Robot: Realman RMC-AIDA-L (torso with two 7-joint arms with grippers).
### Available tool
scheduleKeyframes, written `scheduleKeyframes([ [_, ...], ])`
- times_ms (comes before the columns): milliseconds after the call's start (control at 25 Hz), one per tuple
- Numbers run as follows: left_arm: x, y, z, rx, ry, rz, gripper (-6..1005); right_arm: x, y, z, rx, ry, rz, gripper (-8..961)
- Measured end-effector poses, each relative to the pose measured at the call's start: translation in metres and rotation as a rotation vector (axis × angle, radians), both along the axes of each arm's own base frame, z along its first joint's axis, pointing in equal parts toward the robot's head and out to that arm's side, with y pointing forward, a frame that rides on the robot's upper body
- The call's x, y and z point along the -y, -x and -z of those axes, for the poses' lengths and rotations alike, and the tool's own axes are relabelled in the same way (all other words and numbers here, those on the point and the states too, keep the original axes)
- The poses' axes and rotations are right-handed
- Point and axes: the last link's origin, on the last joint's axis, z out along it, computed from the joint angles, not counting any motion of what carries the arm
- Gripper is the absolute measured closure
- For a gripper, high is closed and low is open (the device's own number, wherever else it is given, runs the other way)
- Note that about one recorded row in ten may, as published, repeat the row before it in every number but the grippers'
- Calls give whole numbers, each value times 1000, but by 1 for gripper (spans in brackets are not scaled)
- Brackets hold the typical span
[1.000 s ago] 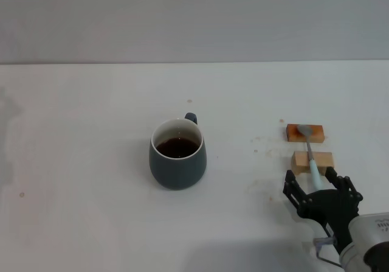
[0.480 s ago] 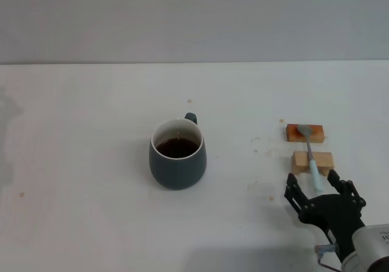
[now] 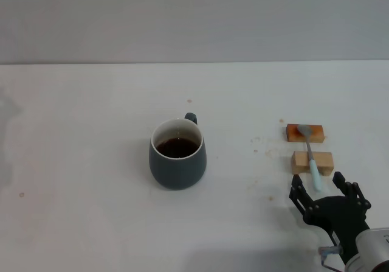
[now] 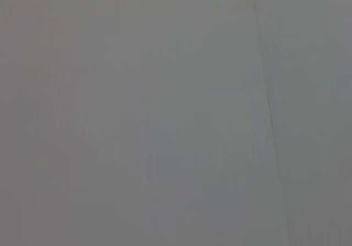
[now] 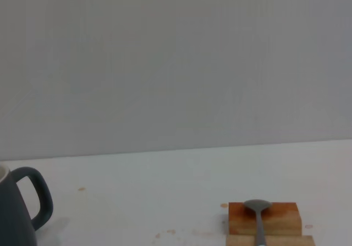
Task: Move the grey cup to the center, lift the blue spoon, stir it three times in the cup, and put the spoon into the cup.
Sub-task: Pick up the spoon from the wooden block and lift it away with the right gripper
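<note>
The grey cup (image 3: pixel 177 156) stands on the white table near the center, with dark brown liquid inside and its handle pointing away from me. Its handle also shows in the right wrist view (image 5: pixel 30 205). The blue spoon (image 3: pixel 310 156) lies across two small wooden blocks to the cup's right, its grey bowl on the far block and its pale handle pointing toward me. The right wrist view shows the spoon's bowl (image 5: pixel 256 206). My right gripper (image 3: pixel 317 184) is open, with the spoon's handle end between its fingertips, holding nothing. My left gripper is out of view.
The far wooden block (image 3: pixel 304 132) is reddish-brown and the near wooden block (image 3: pixel 313 161) is pale. Small brown spots mark the table (image 3: pixel 91 132) near the blocks. A plain grey wall runs behind the table. The left wrist view shows only a blank grey surface.
My right gripper has drawn back toward me, with the spoon's handle tip still between its fingertips. The cup and the spoon have not moved.
</note>
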Motion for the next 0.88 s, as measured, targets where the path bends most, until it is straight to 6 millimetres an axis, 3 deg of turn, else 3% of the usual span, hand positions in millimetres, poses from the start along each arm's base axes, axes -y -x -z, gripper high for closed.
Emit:
scheduleKeyframes([
  [880,5,-1,-3,-2,-9,11,1001,0,-7,1,20,5,5,194],
])
